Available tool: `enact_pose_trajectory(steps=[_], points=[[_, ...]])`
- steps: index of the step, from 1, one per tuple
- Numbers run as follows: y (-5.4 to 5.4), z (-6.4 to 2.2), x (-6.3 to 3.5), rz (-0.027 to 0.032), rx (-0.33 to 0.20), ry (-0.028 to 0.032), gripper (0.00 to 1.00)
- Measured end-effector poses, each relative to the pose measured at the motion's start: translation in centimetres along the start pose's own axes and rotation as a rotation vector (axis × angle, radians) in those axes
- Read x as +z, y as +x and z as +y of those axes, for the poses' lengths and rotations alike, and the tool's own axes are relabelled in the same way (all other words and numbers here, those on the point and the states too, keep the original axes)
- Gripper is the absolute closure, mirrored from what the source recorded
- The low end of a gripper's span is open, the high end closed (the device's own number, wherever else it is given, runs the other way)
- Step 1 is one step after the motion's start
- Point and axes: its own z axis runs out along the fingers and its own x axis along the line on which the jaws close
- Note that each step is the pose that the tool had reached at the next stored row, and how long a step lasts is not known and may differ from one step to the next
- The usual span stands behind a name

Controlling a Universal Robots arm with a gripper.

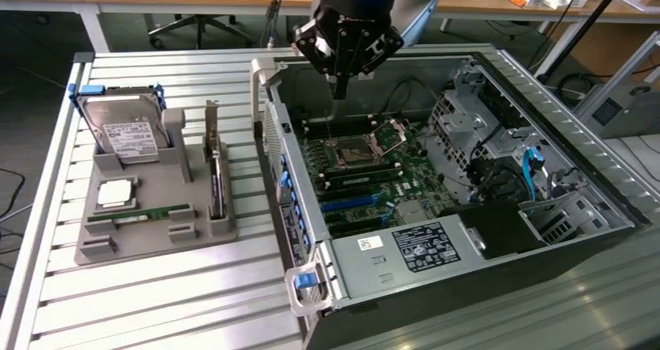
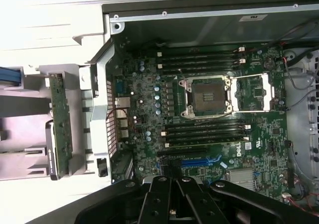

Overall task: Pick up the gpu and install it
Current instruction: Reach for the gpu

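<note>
The claw (image 1: 338, 87) is clenched on nothing, hanging over the open computer case (image 1: 270, 126) at the exterior view's upper middle. The gpu (image 1: 216, 176) stands on edge, untouched, in the grey holder (image 1: 165, 184) on the bench (image 1: 154, 304), at the exterior view's left. The pick looks not yet begun. Gripping the gpu likely calls for opened fingers lined up along its thin top edge.

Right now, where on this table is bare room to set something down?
Bare slats lie in the exterior view's lower left, bordered by the holder and the computer case. The holder, with hard drive and graphics card, is crowded; so is the case's inside.
</note>
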Motion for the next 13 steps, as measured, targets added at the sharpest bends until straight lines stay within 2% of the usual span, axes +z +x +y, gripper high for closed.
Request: enact_pose_trajectory(steps=[13], points=[[0.50,-0.04,-0.01,0.0000,0.000,0.0000,0.89]])
